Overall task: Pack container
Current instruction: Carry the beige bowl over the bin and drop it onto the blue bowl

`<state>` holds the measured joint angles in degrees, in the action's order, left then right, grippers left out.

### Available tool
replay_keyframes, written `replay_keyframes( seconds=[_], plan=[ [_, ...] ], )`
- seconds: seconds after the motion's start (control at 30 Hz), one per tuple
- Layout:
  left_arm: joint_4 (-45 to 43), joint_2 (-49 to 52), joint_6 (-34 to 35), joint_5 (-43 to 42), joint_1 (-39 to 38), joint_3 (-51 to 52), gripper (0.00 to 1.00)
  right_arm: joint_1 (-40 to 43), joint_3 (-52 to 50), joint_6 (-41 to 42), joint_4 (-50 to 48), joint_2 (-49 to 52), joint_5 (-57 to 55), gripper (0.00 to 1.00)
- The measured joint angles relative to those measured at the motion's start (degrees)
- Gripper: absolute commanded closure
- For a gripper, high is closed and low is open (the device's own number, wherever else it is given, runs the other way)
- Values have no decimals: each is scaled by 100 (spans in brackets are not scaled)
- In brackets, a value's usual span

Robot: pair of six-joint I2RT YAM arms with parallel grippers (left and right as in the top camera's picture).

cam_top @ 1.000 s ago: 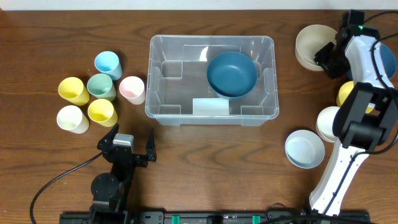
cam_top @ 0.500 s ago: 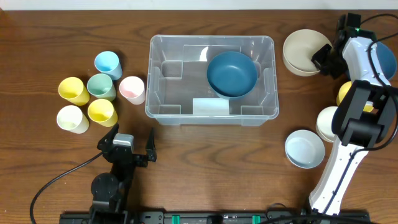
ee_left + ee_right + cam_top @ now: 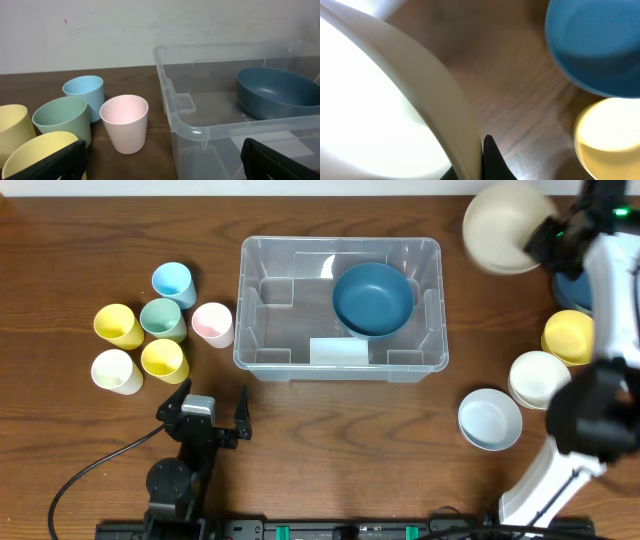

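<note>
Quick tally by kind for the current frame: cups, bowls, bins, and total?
Cups: 6 (light blue cup, green cup, pink cup, cream cup, yellow cup, second yellow cup)
Bowls: 6 (dark blue bowl, beige bowl, yellow bowl, cream bowl, light blue bowl, blue bowl)
Clear container: 1
Total: 13

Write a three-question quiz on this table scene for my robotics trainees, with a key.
1. True or false: a dark blue bowl lies inside the container.
2. What does the right gripper hold? A: a beige bowl. B: a red mug. C: nothing.
3. How many cups stand on the table left of the container?

Key: 1 true; 2 A; 3 six.
</note>
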<state>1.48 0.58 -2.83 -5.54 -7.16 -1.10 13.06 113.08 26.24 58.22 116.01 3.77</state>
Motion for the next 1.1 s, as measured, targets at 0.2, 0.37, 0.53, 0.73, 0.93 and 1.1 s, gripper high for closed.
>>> replay_keyframes(
  seconds=[0.2, 0.37, 0.53, 0.73, 0.93, 1.1],
  plan=[
    [0, 0, 0, -2, 0, 0, 2, -245, 90, -450, 433, -1510, 216, 99],
    [0, 0, 0, 0, 0, 0, 2, -1032, 107, -776, 833, -1788, 374, 99],
    [0, 0, 0, 0, 0, 0, 2, -1845, 35, -935, 977, -1491, 332, 99],
    [0, 0, 0, 0, 0, 0, 2, -2350, -149, -1001, 879, -1062, 245, 99],
    [0, 0, 0, 0, 0, 0, 2, -2490, -280, -1019, 778, -573, 162, 99],
    [0, 0, -2, 0, 0, 0, 2, -2494, -295, -1019, 776, -195, 129, 99]
  ],
)
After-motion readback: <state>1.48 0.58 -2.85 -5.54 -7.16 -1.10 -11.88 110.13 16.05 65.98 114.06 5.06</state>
